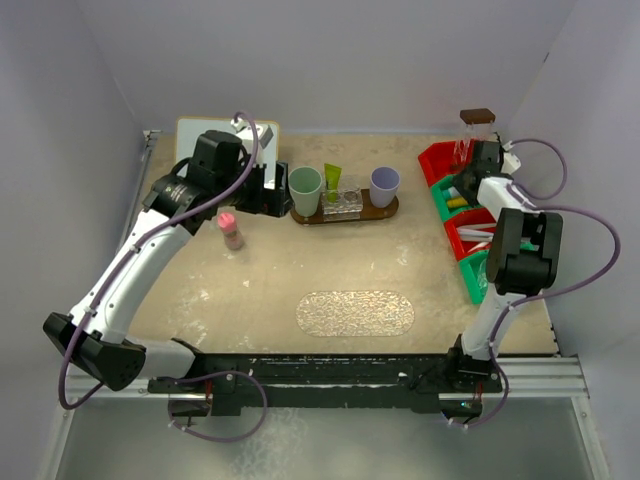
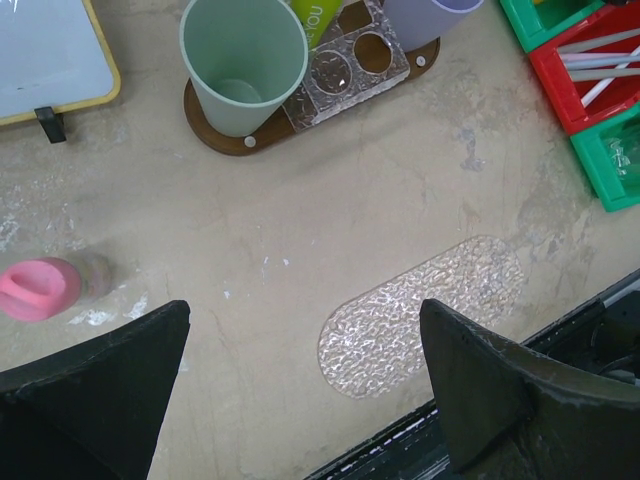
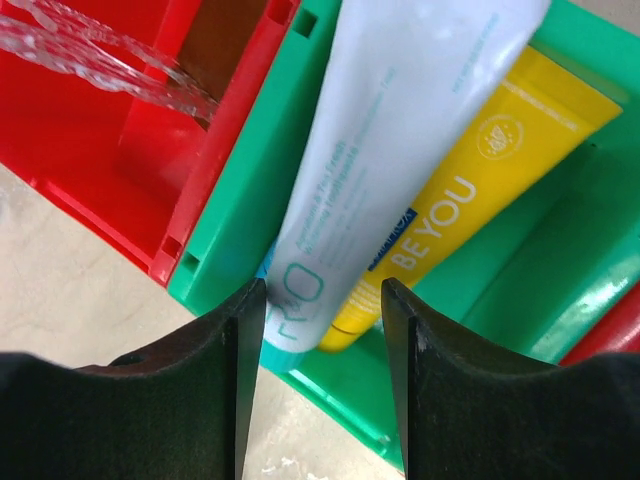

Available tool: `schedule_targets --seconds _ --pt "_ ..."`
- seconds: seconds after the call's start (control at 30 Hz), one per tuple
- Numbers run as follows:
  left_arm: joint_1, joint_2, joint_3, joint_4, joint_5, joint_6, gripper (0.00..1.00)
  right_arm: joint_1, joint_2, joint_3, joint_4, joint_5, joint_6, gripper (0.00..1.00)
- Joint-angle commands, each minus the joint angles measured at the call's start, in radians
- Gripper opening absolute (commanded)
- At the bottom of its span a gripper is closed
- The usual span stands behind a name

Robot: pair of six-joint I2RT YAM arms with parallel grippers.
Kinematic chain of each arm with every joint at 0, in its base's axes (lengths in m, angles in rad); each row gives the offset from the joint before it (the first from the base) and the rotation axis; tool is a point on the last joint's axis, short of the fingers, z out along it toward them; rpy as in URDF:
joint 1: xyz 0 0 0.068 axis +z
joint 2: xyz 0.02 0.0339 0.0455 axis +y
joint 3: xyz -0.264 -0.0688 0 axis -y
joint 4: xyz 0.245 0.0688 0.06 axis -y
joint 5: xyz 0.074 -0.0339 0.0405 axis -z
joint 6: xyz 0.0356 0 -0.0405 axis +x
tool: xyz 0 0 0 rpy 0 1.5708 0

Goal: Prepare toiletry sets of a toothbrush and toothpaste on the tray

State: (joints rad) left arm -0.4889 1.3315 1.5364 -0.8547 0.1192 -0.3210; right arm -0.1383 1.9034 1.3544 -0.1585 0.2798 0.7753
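Two arms: the left one is stretched toward the left end of the tray (image 1: 392,211); the right one bends over a row of red and green bins (image 1: 440,160) to the right of the tray.
Tray: a brown oval at the back of the table. It carries a green cup (image 1: 305,190), a clear rack (image 1: 345,204) and a lilac cup (image 1: 384,185) in a row.
Cups: both upright, green on the tray's left end, lilac on its right end. The left wrist view shows the green one empty.
Rack contents: one green tube (image 1: 332,180) stands in it at the tray's middle, and two round holes show open in the left wrist view.
Left gripper (image 1: 275,192): just left of the tray, beside the green cup. Its fingers (image 2: 100,390) are spread wide with nothing between them.
Right gripper (image 3: 320,370): down in a green bin (image 3: 260,150) right of the tray. Its fingers (image 3: 215,390) stand partway apart, flanking the capped ends of a white tube (image 3: 400,130) and a yellow tube (image 3: 480,170). Whether they press on either tube cannot be told.
Tubes in the bin: the two lie slanted side by side, touching.
Toothbrushes (image 2: 598,60): slim and pale, lying in a red bin (image 2: 560,105) right of the tray.
Pink-capped bottle (image 1: 231,230): upright on the table left of the tray and slightly nearer the arm bases, apart from it.
Clear textured mat (image 1: 355,313): a flat oval in front of the tray, well apart, toward the arm bases.
Framed white board (image 1: 192,130): behind and left of the tray, partly hidden by the left arm.
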Motion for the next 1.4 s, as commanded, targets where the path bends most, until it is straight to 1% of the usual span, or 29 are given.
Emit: schedule_targets --seconds 0.0,0.17,0.2,0.33,0.47,0.57,0.7,0.77,0.87,0.97,1.03,1.1,1.17,1.27,1.33,1.37 --pt "0.008 -0.002 0.057 0.009 -0.008 0.013 0.93 -0.014 0.019 0.058 0.025 -0.004 0.032 0.52" --pt "0.009 -0.002 0.073 -0.005 -0.018 0.012 0.93 -0.015 0.055 0.094 0.025 -0.011 0.033 0.51" --pt "0.009 -0.003 0.076 -0.006 -0.018 0.011 0.93 -0.015 0.060 0.100 0.024 -0.015 0.035 0.50" --pt "0.009 -0.004 0.085 -0.015 -0.018 0.011 0.93 -0.017 0.050 0.094 0.024 -0.035 0.065 0.38" --pt "0.009 -0.013 0.093 -0.020 -0.016 0.011 0.93 -0.016 -0.031 0.035 0.041 -0.058 0.079 0.29" --pt "0.010 -0.030 0.085 -0.014 0.007 0.008 0.93 -0.015 -0.144 -0.030 0.044 -0.071 0.077 0.26" --pt "0.009 -0.057 0.058 0.011 0.047 -0.017 0.94 -0.015 -0.325 -0.169 0.064 -0.085 0.087 0.24" --pt "0.009 -0.066 0.046 0.026 0.074 -0.035 0.93 -0.012 -0.424 -0.245 0.071 -0.153 0.091 0.24" --pt "0.009 -0.069 0.022 0.057 0.126 -0.071 0.94 0.006 -0.615 -0.372 0.067 -0.229 0.089 0.23" --pt "0.009 -0.054 0.003 0.110 0.222 -0.131 0.93 0.034 -0.773 -0.408 0.008 -0.343 0.013 0.23" --pt "0.009 -0.032 -0.006 0.159 0.314 -0.181 0.93 0.105 -0.856 -0.391 -0.045 -0.401 -0.042 0.23" --pt "0.009 -0.001 -0.014 0.214 0.404 -0.245 0.93 0.203 -0.914 -0.369 -0.100 -0.424 -0.058 0.24" --pt "0.009 0.024 -0.027 0.279 0.505 -0.301 0.93 0.323 -0.957 -0.368 -0.106 -0.432 -0.014 0.23" --pt "0.002 0.045 -0.069 0.390 0.604 -0.401 0.93 0.504 -0.994 -0.389 -0.036 -0.372 0.105 0.23" --pt "-0.019 0.049 -0.117 0.481 0.633 -0.459 0.93 0.600 -0.983 -0.391 0.016 -0.333 0.179 0.23" --pt "-0.032 0.053 -0.134 0.492 0.637 -0.471 0.93 0.640 -0.968 -0.385 0.043 -0.314 0.205 0.23"
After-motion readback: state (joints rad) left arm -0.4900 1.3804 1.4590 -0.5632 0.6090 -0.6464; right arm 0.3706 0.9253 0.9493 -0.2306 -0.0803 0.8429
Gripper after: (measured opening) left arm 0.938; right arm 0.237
